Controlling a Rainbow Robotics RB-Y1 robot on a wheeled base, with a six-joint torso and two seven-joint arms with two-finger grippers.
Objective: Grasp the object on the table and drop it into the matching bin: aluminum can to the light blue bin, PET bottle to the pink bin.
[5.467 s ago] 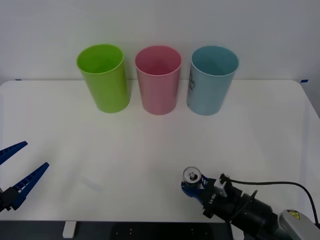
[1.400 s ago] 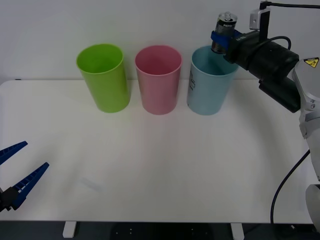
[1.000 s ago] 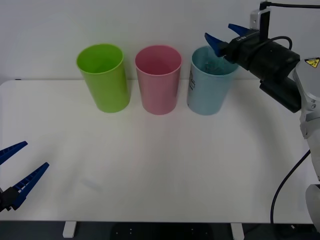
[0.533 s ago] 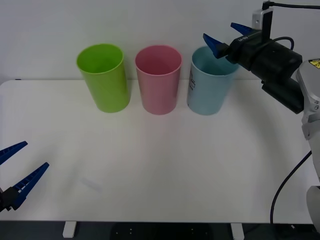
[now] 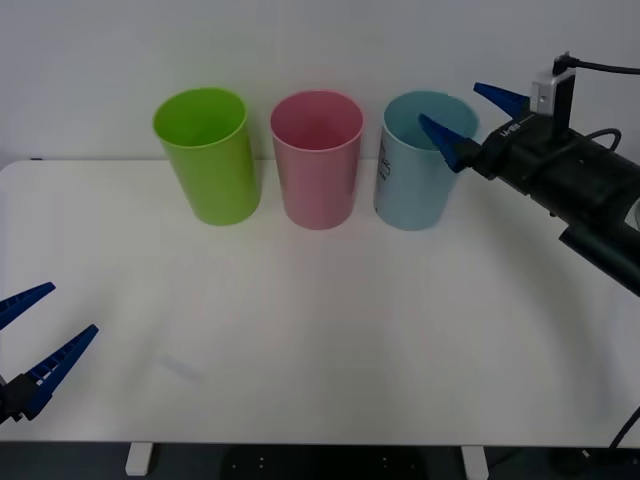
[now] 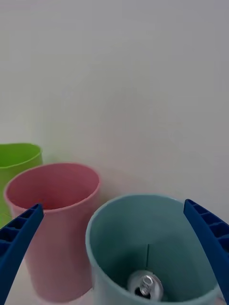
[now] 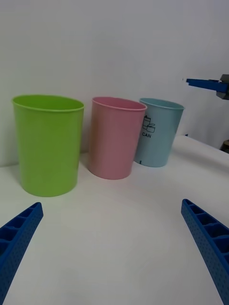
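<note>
The aluminum can (image 6: 144, 285) stands upright on the bottom of the light blue bin (image 5: 418, 170), pull-tab top up, seen from the right wrist. My right gripper (image 5: 468, 118) hangs open and empty just right of that bin's rim, above the table (image 5: 320, 300). The pink bin (image 5: 318, 160) stands to the left of the light blue bin (image 7: 157, 132), whose label reads CAN. My left gripper (image 5: 38, 340) rests open and empty at the table's near left edge.
A lime green bin (image 5: 208, 155) stands left of the pink bin (image 7: 116, 137), all three in a row at the back of the table by the white wall. The right arm's black body (image 5: 580, 195) reaches in from the right.
My right gripper opened above the light blue bin and the can dropped inside. The gripper has since drawn back to the right and a little lower. The left arm stayed still.
</note>
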